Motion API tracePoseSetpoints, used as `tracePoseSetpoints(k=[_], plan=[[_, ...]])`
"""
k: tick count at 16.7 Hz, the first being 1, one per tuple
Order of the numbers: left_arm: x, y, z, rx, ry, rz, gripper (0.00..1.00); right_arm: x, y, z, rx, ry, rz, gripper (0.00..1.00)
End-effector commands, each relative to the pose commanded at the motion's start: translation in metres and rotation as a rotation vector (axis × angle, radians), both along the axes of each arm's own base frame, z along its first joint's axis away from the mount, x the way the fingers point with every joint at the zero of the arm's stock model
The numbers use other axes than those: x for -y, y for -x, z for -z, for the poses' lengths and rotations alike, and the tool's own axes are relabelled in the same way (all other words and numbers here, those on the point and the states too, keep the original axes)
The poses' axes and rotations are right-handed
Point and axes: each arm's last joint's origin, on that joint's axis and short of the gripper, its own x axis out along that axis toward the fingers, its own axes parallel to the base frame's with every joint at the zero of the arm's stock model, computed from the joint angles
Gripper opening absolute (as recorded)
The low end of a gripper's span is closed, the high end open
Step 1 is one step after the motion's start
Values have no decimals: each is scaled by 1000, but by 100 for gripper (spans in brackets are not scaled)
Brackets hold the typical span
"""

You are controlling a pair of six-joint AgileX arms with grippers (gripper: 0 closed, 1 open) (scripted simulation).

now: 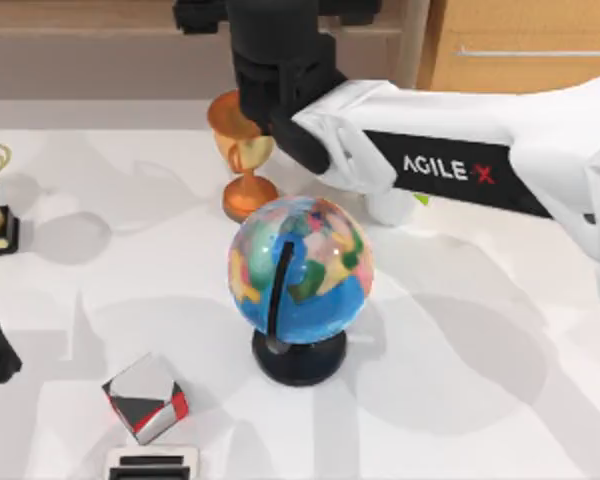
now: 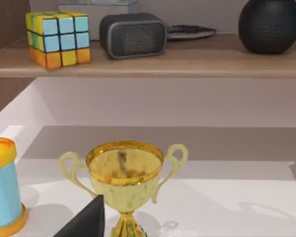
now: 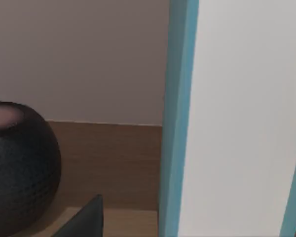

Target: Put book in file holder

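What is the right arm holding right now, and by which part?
The right end effector appears to hold the book, its light-blue cover and white page edges close before the wrist camera. Which part is gripped cannot be told.

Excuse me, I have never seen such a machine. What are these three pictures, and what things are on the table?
These are two AgileX robot arms at a white table, rendered in a simulation. One picture looks down from above; the other two come from cameras on each wrist.

On the table stand a globe, an orange trophy, a gold trophy and a small cube. The right arm reaches across toward the back. Its wrist camera sees the book, light-blue cover and white pages, upright and very close. The left wrist camera faces a shelf with a colour cube.
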Motion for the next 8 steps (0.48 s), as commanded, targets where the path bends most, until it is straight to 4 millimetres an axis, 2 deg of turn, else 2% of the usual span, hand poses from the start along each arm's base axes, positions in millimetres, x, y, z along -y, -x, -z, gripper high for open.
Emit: tracePoseSetpoints(k=[2,8], plan=[[0,0,0,0,0,0,100,-5,-3,6,10,-21,17,100],[0,0,0,0,0,0,100,-3,-5,7,8,-18,20,100]])
